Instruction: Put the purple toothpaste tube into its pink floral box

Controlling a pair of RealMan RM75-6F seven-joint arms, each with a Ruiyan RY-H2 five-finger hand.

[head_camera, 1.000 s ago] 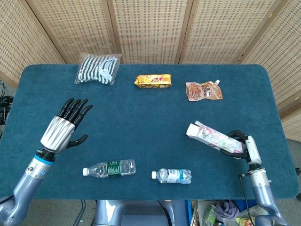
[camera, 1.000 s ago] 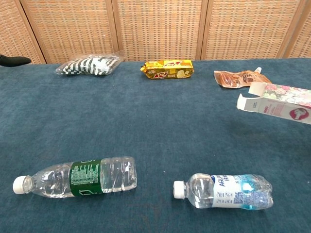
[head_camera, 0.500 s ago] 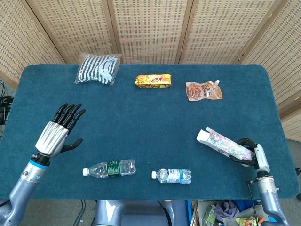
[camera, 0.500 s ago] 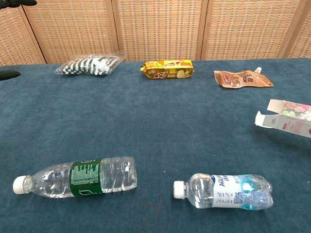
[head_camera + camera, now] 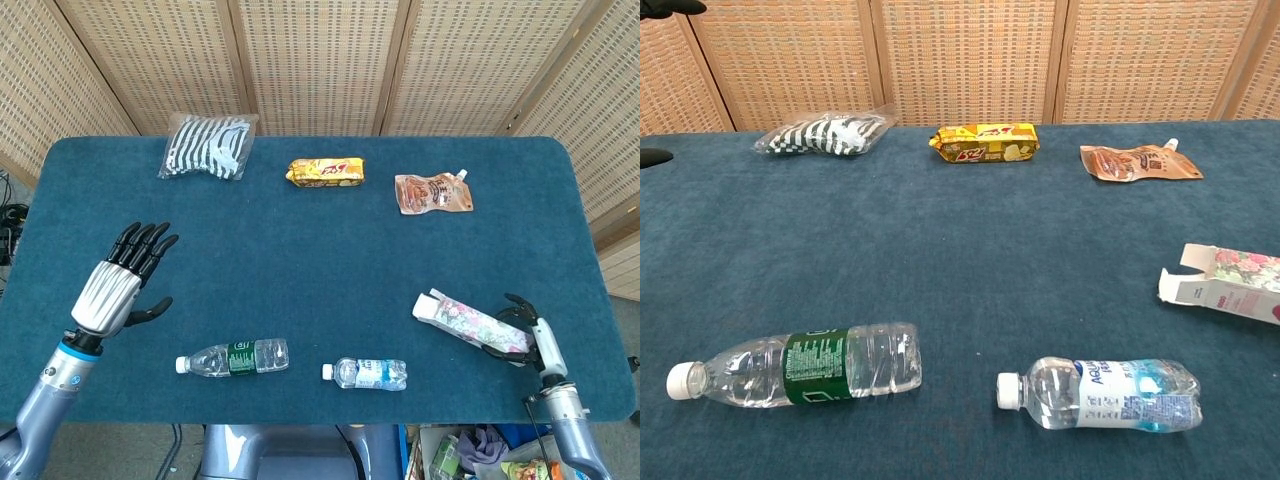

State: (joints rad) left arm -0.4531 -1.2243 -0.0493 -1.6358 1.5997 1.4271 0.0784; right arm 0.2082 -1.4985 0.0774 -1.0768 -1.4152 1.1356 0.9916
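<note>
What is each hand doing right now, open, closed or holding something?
Left hand: open, fingers spread, holding nothing.
Right hand: at the right end of the pink floral cardboard box; grip cannot be told.

Left robot hand [image 5: 118, 283]: raised above the surface at the left side, back of the hand toward the head camera, dark fingers extended and spread, thumb out to the side, nothing held. Left forearm runs down toward the lower left corner. Right robot hand [image 5: 524, 330]: low at the right edge, fingers apart, forearm descending out of frame.
</note>
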